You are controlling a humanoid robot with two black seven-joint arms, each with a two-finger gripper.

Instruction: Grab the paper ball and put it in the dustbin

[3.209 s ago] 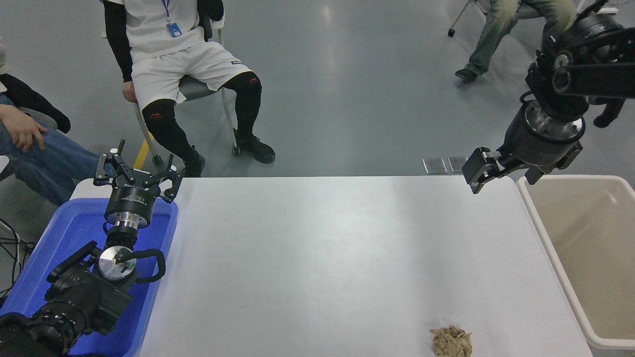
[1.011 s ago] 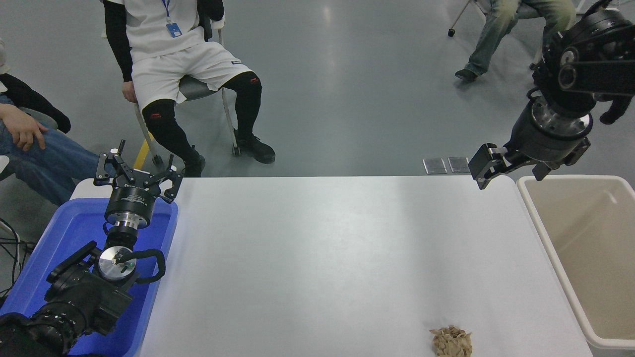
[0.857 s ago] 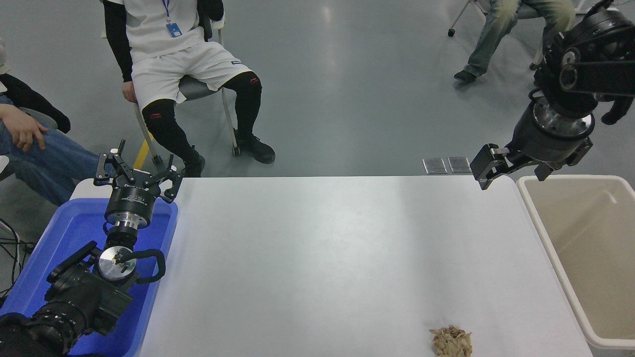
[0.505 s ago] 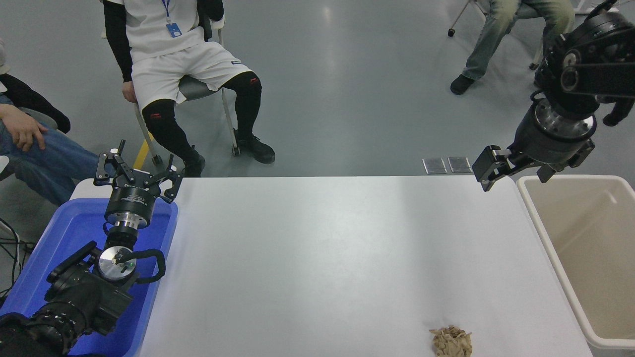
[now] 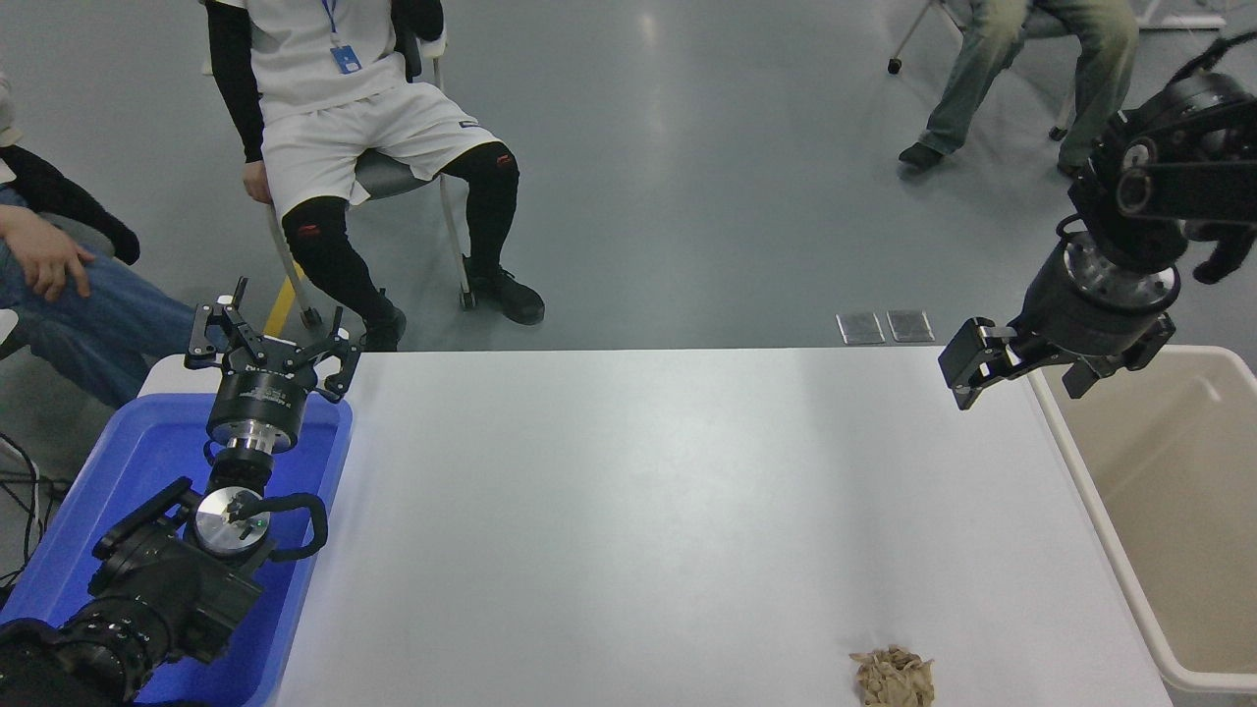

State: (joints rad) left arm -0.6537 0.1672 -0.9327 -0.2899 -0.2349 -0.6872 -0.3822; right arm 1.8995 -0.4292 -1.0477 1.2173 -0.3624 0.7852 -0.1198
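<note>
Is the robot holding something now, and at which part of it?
Nothing is held. The paper ball lies alone on the table's near edge; the right gripper and left gripper are both empty.

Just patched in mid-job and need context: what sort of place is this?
Likely a robot test lab: a bare white table on a grey floor, a blue tub and a dustbin at its ends, people on chairs watching.

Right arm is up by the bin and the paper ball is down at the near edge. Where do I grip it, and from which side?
Come straight down from above and close across the middle of the paper ball. It is a low, crumpled wad lying flat on the table, apart from the dustbin, with no handle or edge to hook. The right gripper holds nothing.
</note>
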